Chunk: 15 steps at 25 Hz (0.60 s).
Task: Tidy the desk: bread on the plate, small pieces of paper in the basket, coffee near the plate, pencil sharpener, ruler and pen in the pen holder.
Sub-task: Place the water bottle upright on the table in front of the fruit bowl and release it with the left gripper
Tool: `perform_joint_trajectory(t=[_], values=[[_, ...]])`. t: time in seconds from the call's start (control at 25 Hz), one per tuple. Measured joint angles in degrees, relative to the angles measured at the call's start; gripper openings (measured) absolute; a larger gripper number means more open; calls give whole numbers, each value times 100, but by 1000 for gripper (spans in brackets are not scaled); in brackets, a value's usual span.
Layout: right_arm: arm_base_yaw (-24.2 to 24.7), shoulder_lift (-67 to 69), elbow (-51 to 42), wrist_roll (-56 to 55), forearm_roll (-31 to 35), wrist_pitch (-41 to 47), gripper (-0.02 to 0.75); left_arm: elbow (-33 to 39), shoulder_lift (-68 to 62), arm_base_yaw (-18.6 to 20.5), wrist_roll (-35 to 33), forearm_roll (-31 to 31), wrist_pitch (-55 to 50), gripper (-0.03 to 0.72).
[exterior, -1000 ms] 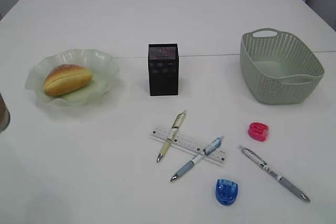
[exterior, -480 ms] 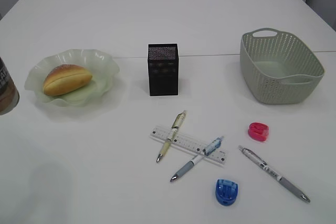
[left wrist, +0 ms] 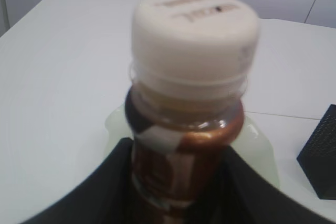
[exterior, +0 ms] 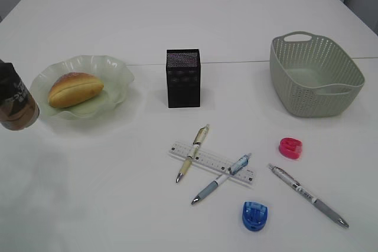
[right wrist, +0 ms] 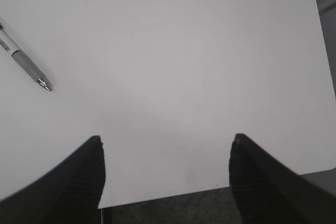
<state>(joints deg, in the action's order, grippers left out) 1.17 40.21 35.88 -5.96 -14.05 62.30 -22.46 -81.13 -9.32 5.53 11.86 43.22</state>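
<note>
My left gripper is shut on the coffee, a brown bottle with a white cap. In the exterior view the coffee hangs at the far left, just beside the pale green plate, which holds the bread. The black mesh pen holder stands mid-desk. In front of it lies the ruler with two pens across it. A third pen lies to the right. My right gripper stands open and empty over the desk's front edge. Small pieces of paper are out of view.
The grey-green basket stands at the right and looks empty. A pink sharpener and a blue sharpener lie near the pens. In the right wrist view a pen lies at the upper left.
The coffee bottle has moved rightward into the exterior view, from the left border to beside the plate. Nothing else on the desk has shifted.
</note>
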Motion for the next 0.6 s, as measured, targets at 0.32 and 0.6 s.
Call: perform_joint_trajectory(t=[0.32, 0.6], values=[[0, 0, 0, 0, -98, 0, 572, -44, -1174, 0, -14, 317, 1014, 299], [0, 0, 0, 10, -163, 0, 572, -53, -1379, 0, -19, 664, 1284, 299]])
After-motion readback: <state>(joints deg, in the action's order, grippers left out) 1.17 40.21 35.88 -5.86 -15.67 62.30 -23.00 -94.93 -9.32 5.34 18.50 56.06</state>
